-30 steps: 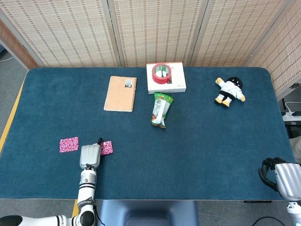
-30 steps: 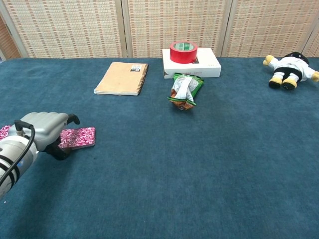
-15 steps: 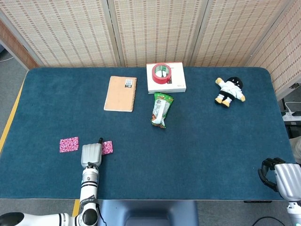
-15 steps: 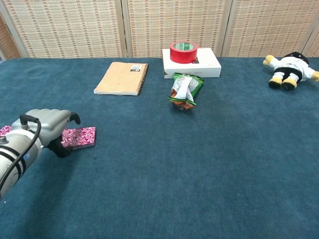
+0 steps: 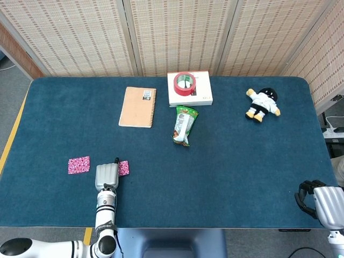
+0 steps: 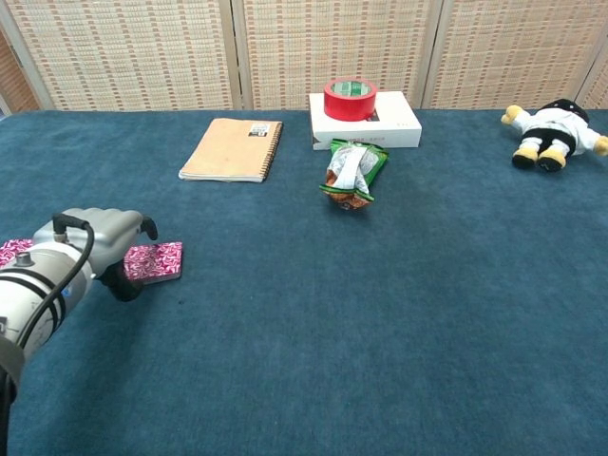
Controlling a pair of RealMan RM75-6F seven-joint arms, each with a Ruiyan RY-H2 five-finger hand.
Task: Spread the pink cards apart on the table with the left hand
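One pink card (image 5: 79,165) lies flat near the table's front left; in the chest view it (image 6: 14,251) shows at the left edge. A small stack of pink cards (image 5: 124,168) (image 6: 158,261) lies just right of it. My left hand (image 5: 106,176) (image 6: 103,243) sits over the stack's left end with fingers curled. One fingertip is at the stack's far edge and the thumb is at its near edge, but the hand does not grip the stack yet. The covered part of the stack is hidden. My right hand (image 5: 321,201) hangs off the table's front right corner with fingers curled in and nothing in it.
At the back of the table (image 5: 242,161) lie a tan spiral notebook (image 5: 138,107), a white box (image 5: 190,97) with a red tape roll (image 5: 184,83) on it, and a green snack packet (image 5: 185,126). A small plush doll (image 5: 262,104) lies at the back right.
My left hand has shifted slightly to the right along the front of the table, and the pink stack under it has stayed in place. The right hand has not moved.
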